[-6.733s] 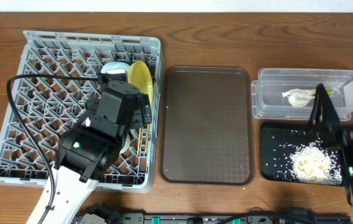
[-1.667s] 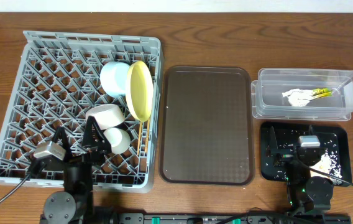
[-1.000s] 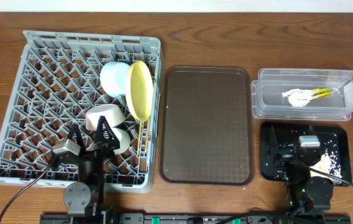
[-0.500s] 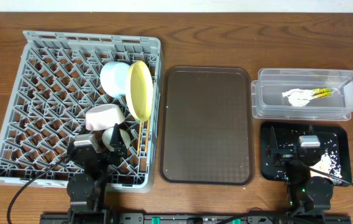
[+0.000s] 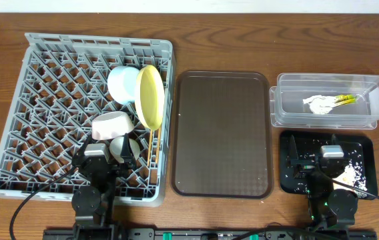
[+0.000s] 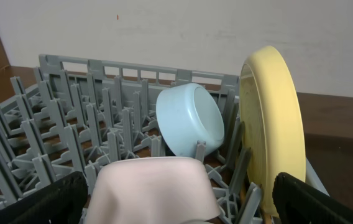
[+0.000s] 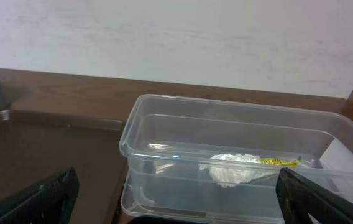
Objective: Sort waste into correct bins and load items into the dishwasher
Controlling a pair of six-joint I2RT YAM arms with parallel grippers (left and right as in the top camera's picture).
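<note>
In the grey dishwasher rack (image 5: 43, 87) the pale-yellow plate (image 5: 151, 95) stands on edge, with the light-blue bowl (image 5: 123, 83) beside it. A cream bowl (image 5: 113, 125) lies mouth-down nearer me and chopsticks (image 5: 153, 150) lie by the right wall. My left gripper (image 5: 109, 150) rests open at the rack's front. Its fingers (image 6: 46, 202) flank the cream bowl (image 6: 155, 186) without gripping it. The clear tub (image 5: 289, 80) holds the napkin (image 5: 318, 105) and yellow-green wrapper (image 5: 345, 99). Crumbs (image 5: 353, 173) lie in the black tray (image 5: 289, 180), over which my right gripper (image 5: 313, 147) sits open and empty.
A brown serving tray (image 5: 221, 133) lies between the rack and the bins. In the left wrist view the plate (image 6: 270, 124) and blue bowl (image 6: 189, 118) stand just ahead. The right wrist view faces the tub (image 7: 164, 118) with the napkin (image 7: 232, 168) inside.
The left arm has drawn back toward the rack's front edge and turned to face the cream bowl. The right arm has moved down low over the black tray.
</note>
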